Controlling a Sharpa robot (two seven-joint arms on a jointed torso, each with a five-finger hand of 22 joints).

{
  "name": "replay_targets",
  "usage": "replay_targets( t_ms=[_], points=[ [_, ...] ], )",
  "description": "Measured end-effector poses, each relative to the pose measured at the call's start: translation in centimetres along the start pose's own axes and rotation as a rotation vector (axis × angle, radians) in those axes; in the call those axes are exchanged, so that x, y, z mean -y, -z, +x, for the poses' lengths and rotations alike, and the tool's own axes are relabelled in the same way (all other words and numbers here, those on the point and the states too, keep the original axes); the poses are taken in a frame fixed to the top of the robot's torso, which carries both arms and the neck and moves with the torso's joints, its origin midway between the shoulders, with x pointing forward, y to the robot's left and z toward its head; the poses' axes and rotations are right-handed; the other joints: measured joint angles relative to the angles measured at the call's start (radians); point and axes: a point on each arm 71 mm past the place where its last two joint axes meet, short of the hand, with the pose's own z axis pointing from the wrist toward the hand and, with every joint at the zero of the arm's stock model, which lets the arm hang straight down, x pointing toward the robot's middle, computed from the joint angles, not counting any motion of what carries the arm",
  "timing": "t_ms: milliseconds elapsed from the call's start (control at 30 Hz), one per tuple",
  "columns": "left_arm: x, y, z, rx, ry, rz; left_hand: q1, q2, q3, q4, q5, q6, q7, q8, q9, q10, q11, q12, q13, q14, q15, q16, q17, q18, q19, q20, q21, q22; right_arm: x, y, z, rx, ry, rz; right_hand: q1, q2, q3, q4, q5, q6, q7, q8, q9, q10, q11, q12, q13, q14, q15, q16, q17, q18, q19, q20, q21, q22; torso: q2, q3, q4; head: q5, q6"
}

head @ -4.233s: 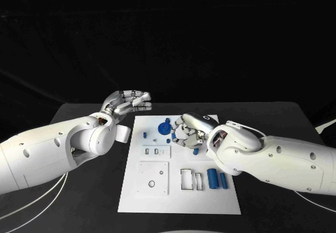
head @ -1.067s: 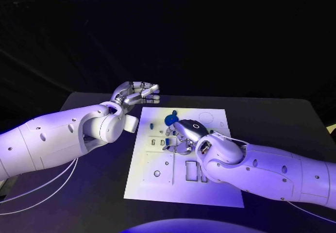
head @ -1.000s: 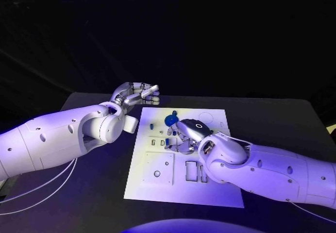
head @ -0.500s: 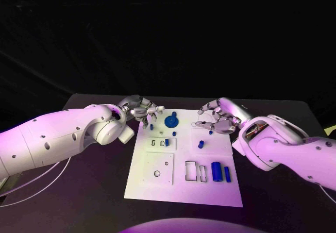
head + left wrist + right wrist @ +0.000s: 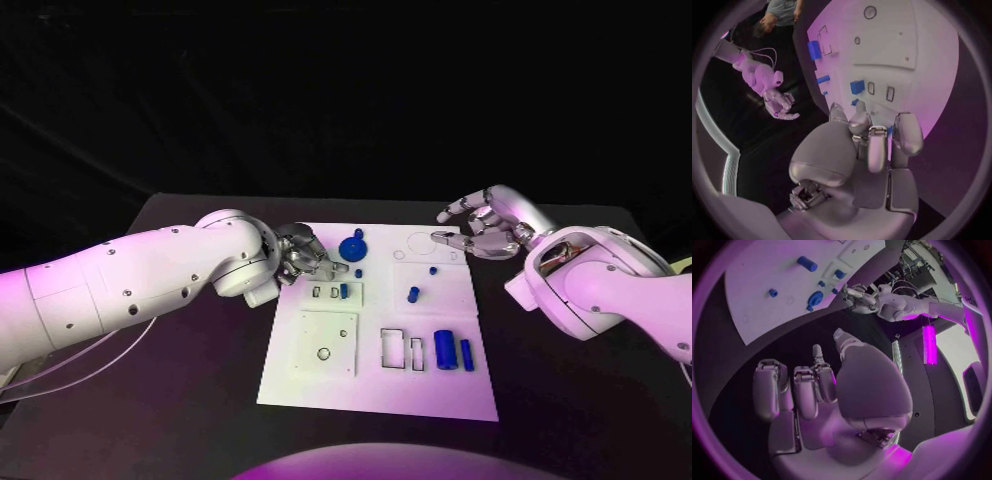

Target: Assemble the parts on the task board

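Two silver many-fingered hands sat at opposite edges of the flat white rectangular task board [image 5: 378, 390] on the matte black table [image 5: 577, 380]. Left hand [image 5: 306, 256] was over the board's left edge near the far end, fingers curled in; couldn't tell if it held anything. Right hand [image 5: 488, 223] hovered just off the board's far right corner, fingers apart, holding nothing. Small blue plastic parts lay on the board: round knobbed disc [image 5: 353, 245] near the far end, short peg [image 5: 414, 295] mid-board, two smooth cylinders [image 5: 443, 352] side by side toward the near end beside an empty rectangular slot [image 5: 391, 347]. Black backdrop behind the table. Versus half a second ago: left hand had dropped lower over the board edge, right hand had pulled further out and opened wider. Parts unmoved.
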Motion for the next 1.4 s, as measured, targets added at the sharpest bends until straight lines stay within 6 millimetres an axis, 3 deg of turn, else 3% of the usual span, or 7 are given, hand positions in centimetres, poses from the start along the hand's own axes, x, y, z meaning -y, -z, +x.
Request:
replay_targets(
  t_ms=[267,567,633,833,1033,1167,1400],
  points=[
    [0.7,-0.6,0.5,-0.022,-0.07,-0.058,-0.014,0.004,0.0,0.0,-0.01,0.0,0.0,0.0,0.014,0.0,0.0,0.012,0.017,0.003,-0.003,0.0,0.0,0.0,0.007,0.0,0.011,0.021,0.4,-0.1,-0.1,-0.003,-0.002,0.02,0.0,0.0,0.0,0.0,0.006,0.0,0.0,0.005,0.0,0.0,0.0,0.0,0.0,0.0,0.0,0.0,0.0,0.0,0.0,0.0,0.0,0.0,-0.001,0.0024,-0.0001,0.001,-0.004],
    [1.2,-1.1,0.8,-0.038,-0.117,-0.089,-0.018,0.008,0.0,0.0,-0.01,0.0,0.0,0.0,0.019,0.0,0.0,0.021,0.026,0.003,-0.003,0.0,0.0,0.0,0.018,-0.003,0.017,0.036,0.8,-0.3,-0.2,-0.006,0.003,0.037,0.0,0.0,0.0,0.0,0.009,0.0,0.0,0.006,0.001,0.0,0.0,-0.003,0.0,0.0,0.0,0.0,0.0,0.0,0.0,0.0,-0.004,0.0,0.0,0.002,0.0006,-0.001,-0.008],
    [1.3,-1.1,0.9,-0.042,-0.124,-0.091,-0.018,0.008,0.0,0.0,-0.01,0.0,0.0,0.0,0.02,0.0,0.0,0.025,0.026,0.003,-0.003,0.0,0.0,-0.016,0.018,-0.003,0.017,0.038,0.8,-0.3,-0.2,-0.006,0.004,0.041,0.0,0.0,0.002,0.002,0.013,0.0,0.0,0.006,0.001,0.0,0.0,-0.003,0.0,0.0,0.0,0.0,0.0,0.0,0.0,0.0,-0.004,0.0,0.0,0.002,0.0006,-0.001,-0.01],
    [1.6,-1.2,1.0,-0.049,-0.137,-0.094,-0.022,0.012,0.0,0.0,-0.006,0.0,0.0,0.004,0.027,0.0,0.0,0.029,0.032,0.003,-0.003,0.0,0.0,-0.016,0.018,-0.003,0.023,0.046,0.9,-0.5,-0.2,-0.009,0.012,0.044,0.0,0.0,0.003,0.003,0.017,0.0,0.0,0.006,0.003,0.0,0.0,-0.003,0.0,0.0,0.0,0.0,0.0,0.0,0.0,0.0,-0.004,0.0,0.001,0.002,0.0008,-0.001,-0.014],
    [1.9,-1.3,1.1,-0.053,-0.145,-0.093,-0.022,0.012,0.0,0.0,0.037,0.0,0.0,0.008,0.045,0.004,-0.004,0.035,0.038,0.001,-0.006,0.0,0.0,-0.016,0.021,0.0,0.03,0.055,0.9,-0.6,-0.1,-0.008,0.038,0.037,0.0,0.0,0.003,0.003,0.019,0.0,0.0,0.006,0.004,-0.006,-0.001,-0.007,0.0,0.0,0.0,0.0,0.0,0.0,0.0,0.0,-0.004,0.0,0.001,0.0019,0.0007,-0.002,-0.016],
    [2.1,-1.4,1.2,-0.056,-0.148,-0.091,-0.022,0.012,0.0,0.0,0.137,-0.004,-0.004,0.008,0.063,0.004,-0.004,0.035,0.038,0.0,-0.007,0.0,0.0,-0.016,0.021,0.0,0.03,0.06,0.9,-0.7,-0.1,-0.01,0.053,0.036,-0.004,-0.004,0.006,0.0,0.039,0.0,0.0,0.006,0.005,-0.007,0.0,-0.011,0.0,0.0,0.0,0.0,0.0,0.0,0.0,0.0,-0.01,0.0,0.001,0.0019,0.0007,-0.003,-0.018],
    [2.3,-1.6,1.3,-0.064,-0.155,-0.091,-0.014,0.012,0.0,0.0,0.162,-0.004,-0.004,0.008,0.068,0.001,-0.006,0.031,0.034,0.0,-0.007,0.0,0.0,-0.016,0.021,0.0,0.03,0.061,1.0,-0.7,-0.1,-0.014,0.07,0.037,-0.004,-0.004,0.008,0.003,0.044,0.0,0.0,0.006,0.006,-0.011,-0.004,-0.014,0.0,0.0,0.0,0.0,0.0,0.0,0.0,0.0,-0.01,-0.001,0.001,0.0013,0.0009,-0.004,-0.021]
  ],
)
